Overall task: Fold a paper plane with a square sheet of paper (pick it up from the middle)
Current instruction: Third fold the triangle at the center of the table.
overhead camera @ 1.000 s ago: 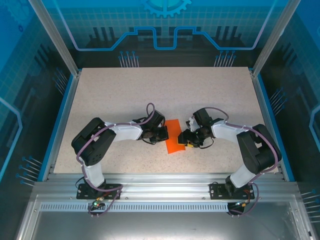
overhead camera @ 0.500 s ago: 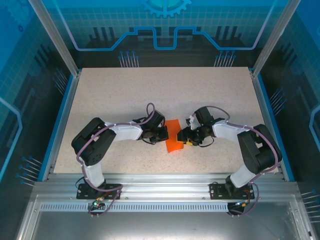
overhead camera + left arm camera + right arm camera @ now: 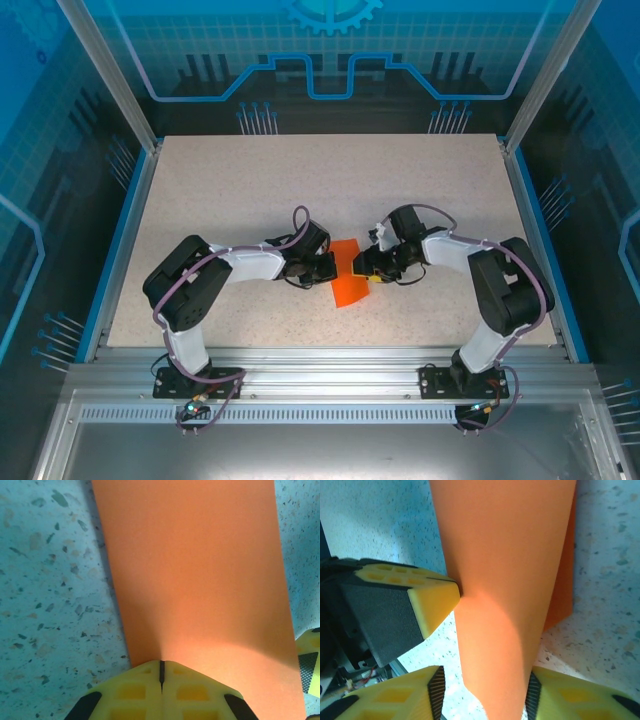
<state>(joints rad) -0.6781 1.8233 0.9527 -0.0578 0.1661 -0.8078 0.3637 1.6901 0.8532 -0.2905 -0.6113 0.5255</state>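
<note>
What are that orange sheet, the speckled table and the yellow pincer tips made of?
The orange sheet looks like thin matte paper: flat colour, no gloss, bending softly. The table seems a stone-like or laminate slab, dark flecks on a pale ground; I can't tell which. The yellow pincer tips look like moulded plastic or rubber, with recessed pockets.

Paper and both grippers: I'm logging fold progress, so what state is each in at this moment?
paper: folded into a narrower layered shape, not yet a plane, pinched at one edge.
left gripper: shut on the paper's edge.
right gripper: open, one finger on each side of the paper.
</note>
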